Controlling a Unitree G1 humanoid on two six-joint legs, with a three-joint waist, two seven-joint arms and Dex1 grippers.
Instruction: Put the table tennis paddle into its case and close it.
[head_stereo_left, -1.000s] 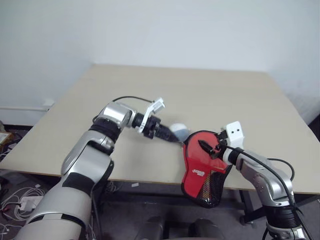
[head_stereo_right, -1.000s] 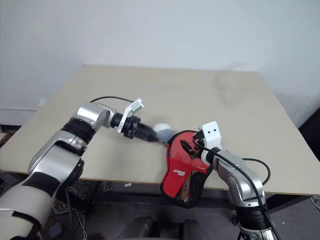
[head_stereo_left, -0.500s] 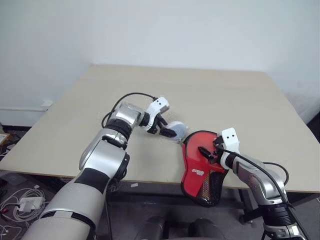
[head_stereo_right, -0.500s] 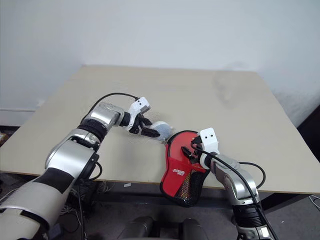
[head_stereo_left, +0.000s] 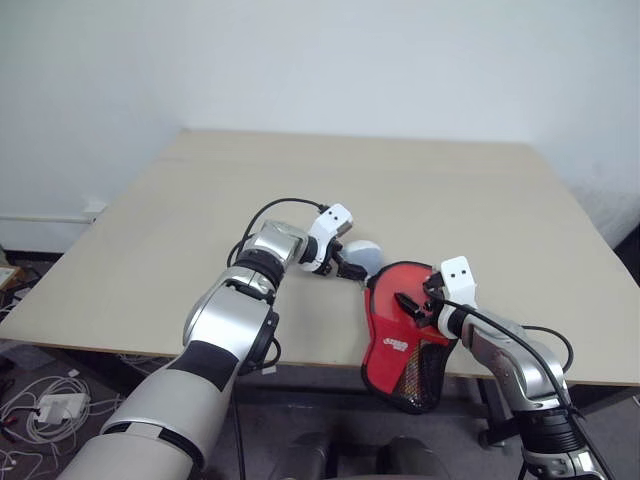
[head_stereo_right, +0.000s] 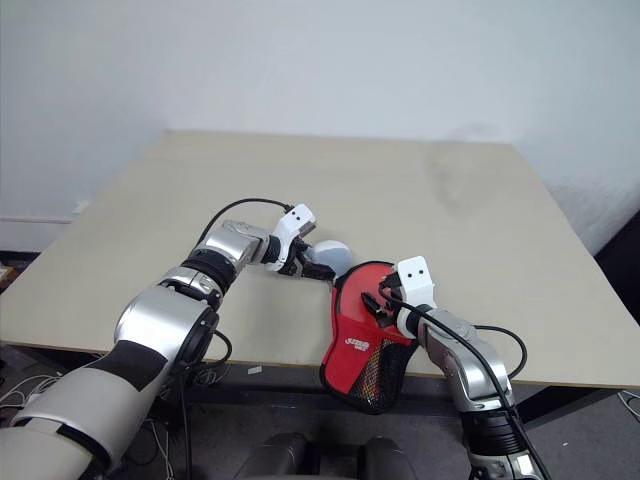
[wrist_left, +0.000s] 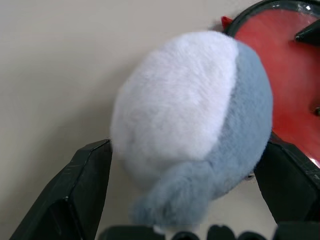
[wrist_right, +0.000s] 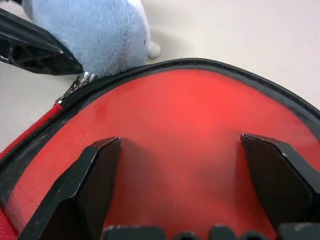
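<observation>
Case (head_stereo_left: 403, 335) lies at the table's (head_stereo_left: 420, 190) near edge, right of centre, its narrow mesh end hanging off the edge, w/ red face up; can't tell if that face is the paddle or just the case window. L gripper (head_stereo_left: 347, 268) sits just left of the case's far-left rim w/ fingers (wrist_left: 85, 185) spread either side of the grey-white plush ball (wrist_left: 192, 120), close to it but contact unclear, so can't tell if it has hold of the ball. R gripper (head_stereo_left: 412, 303) is over the case's round part, fingers (wrist_right: 95, 185) wide apart above the red face, gripping nothing.
</observation>
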